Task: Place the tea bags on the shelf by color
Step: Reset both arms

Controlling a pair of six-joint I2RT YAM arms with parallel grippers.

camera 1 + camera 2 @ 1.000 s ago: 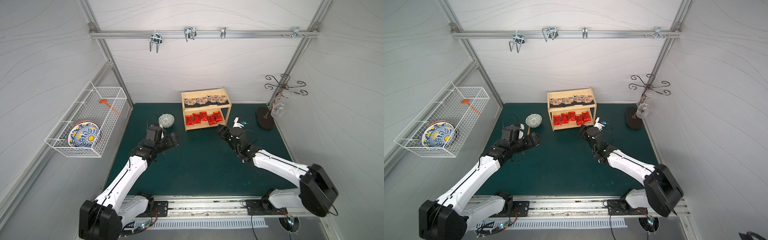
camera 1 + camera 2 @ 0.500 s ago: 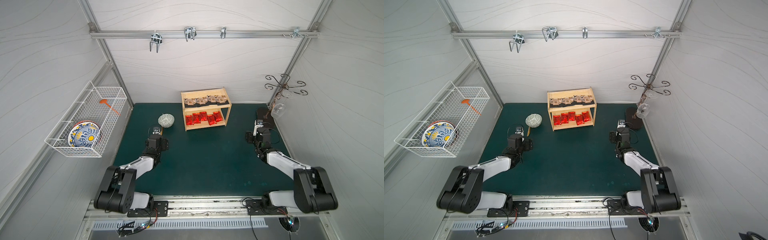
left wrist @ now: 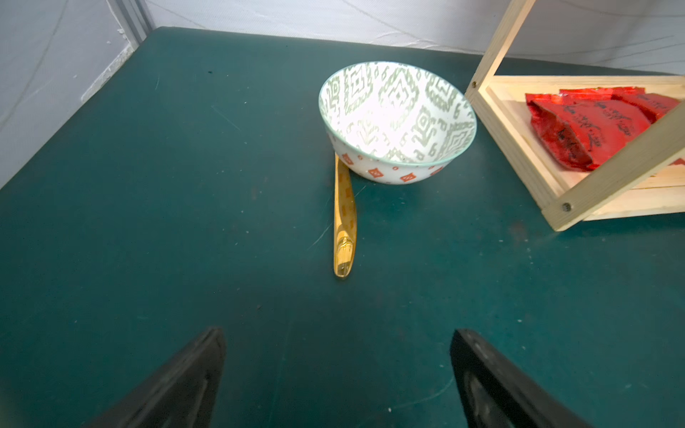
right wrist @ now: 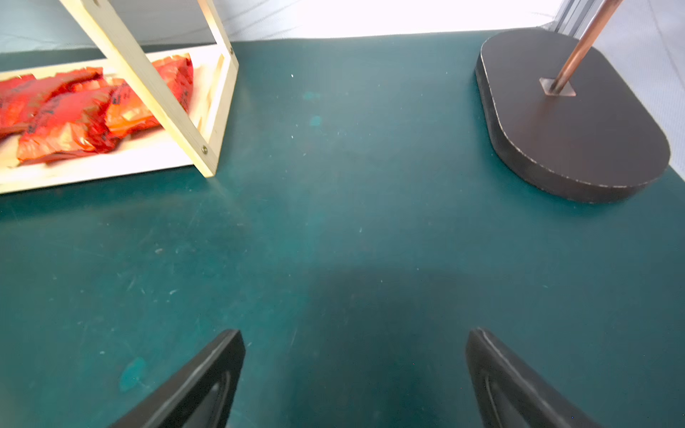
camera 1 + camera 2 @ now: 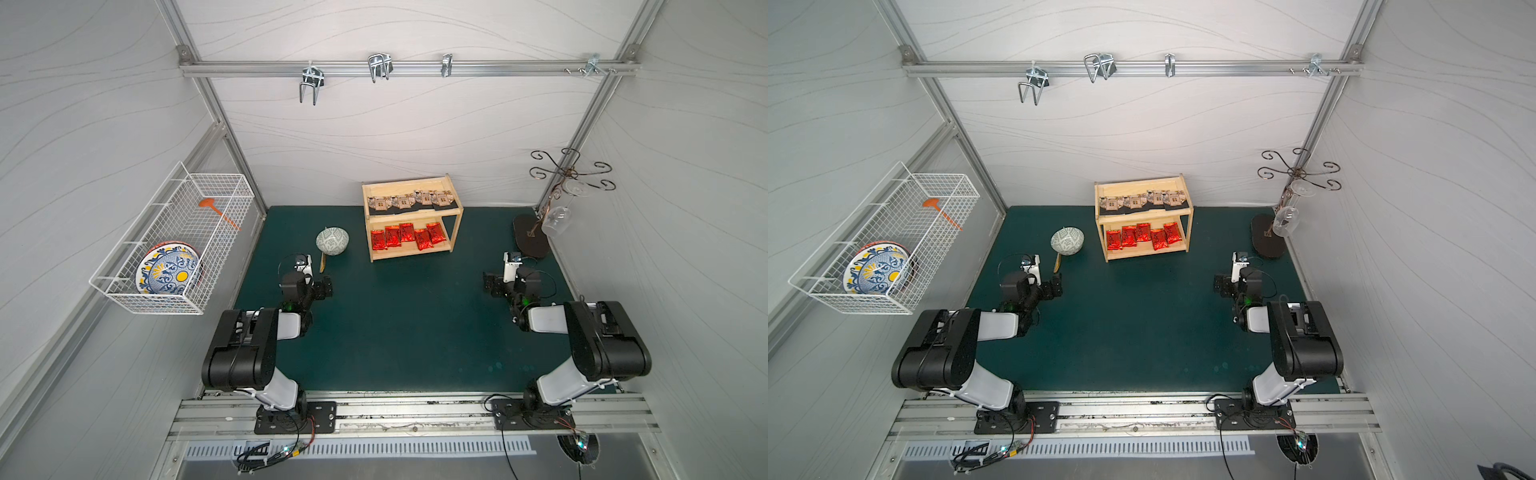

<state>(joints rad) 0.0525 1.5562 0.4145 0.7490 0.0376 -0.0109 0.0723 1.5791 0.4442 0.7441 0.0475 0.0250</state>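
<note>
Both arms have pulled back from the shelf (image 5: 415, 252). A second ago they reached toward it, the right one close to its right end; now they are folded near their bases. The left pincer (image 5: 324, 286) sits at middle left of the frame and the right pincer (image 5: 490, 284) at middle right, both low over the green worktop (image 5: 415, 324).

Each wrist view shows the two jaws spread wide with only bare worktop between them, so neither holds anything.

The shelf stands at upper centre in both top views. Four beige tea bags (image 5: 411, 200) lie in a row on its upper tier and five red tea bags (image 5: 405, 237) on its lower tier. No bag shows on the worktop.

The bowl (image 5: 332, 241) with its spoon (image 3: 344, 222) left of the shelf and the glass stand (image 5: 531, 241) at the right have not moved.

With the colours each on their own tier and the arms drawn back empty, the sorting looks finished.
</note>
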